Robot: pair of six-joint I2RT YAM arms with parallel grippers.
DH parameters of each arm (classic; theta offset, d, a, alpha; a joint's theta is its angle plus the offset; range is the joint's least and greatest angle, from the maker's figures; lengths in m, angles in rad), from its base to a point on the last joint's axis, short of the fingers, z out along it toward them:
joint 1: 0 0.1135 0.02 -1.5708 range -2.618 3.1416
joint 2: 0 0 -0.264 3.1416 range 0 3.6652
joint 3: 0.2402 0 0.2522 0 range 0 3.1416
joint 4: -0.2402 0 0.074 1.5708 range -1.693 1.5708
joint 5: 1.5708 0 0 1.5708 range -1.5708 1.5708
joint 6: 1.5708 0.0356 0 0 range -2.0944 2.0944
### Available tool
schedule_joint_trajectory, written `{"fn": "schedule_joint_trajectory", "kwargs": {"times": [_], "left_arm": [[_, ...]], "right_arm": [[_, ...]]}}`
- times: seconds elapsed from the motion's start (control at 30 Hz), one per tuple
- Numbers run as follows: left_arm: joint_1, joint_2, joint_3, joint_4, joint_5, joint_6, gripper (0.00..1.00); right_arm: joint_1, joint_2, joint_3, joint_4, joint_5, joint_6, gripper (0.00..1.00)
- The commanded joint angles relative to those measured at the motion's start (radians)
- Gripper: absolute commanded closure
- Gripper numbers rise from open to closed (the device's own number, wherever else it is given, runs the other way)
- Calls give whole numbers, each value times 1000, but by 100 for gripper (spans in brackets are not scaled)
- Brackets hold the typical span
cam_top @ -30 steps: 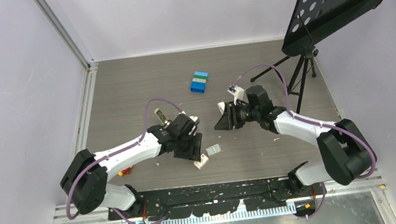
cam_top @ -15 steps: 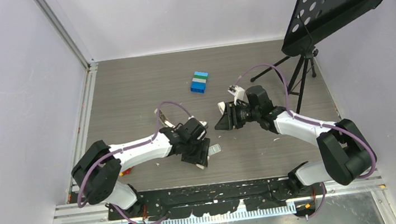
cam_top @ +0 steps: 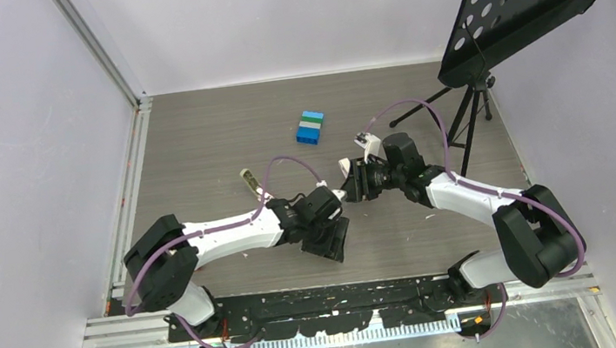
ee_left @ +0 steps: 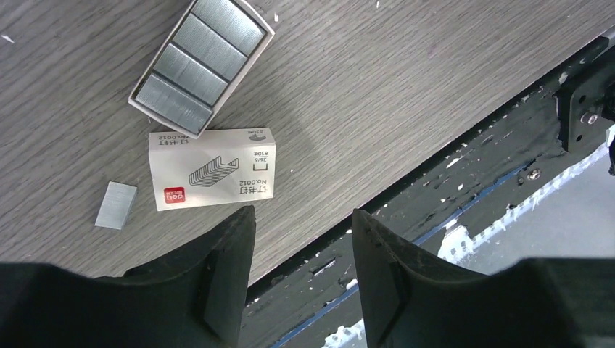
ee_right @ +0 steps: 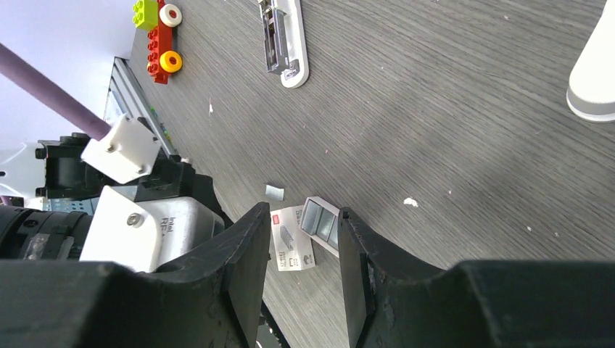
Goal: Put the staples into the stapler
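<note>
Grey wood-grain table (cam_top: 195,134), lilac walls: both arms stretched low, wrists facing.
L gripper (ee_left: 301,232) spread, empty, by staples box (ee_left: 212,169) marked "No.0012"; tray insert (ee_left: 201,67) touching it. R gripper (ee_right: 303,217) spread, empty; stapler (ee_right: 284,40) lies well apart, nr toy bricks (ee_right: 161,40).

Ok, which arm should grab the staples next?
Left. The left gripper, open, hangs just above the staples; the right gripper, also open, sits farther off.
</note>
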Motion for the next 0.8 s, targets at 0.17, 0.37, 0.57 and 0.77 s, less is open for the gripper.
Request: {"fn": "schedule_joint_trajectory", "kwargs": {"times": [0.17, 0.37, 0.57, 0.77], "left_arm": [[-3, -109, 20, -120, -247, 93, 49], [4, -83, 18, -189, -312, 158, 53], [20, -52, 13, -188, -282, 195, 55], [38, -13, 13, -173, -238, 221, 56]], "right_arm": [[1, -31, 31, 18, 3, -19, 56], [1, -35, 29, 18, 5, -19, 56], [1, -37, 29, 15, 6, -22, 56], [2, -40, 29, 13, 8, -24, 56]]}}
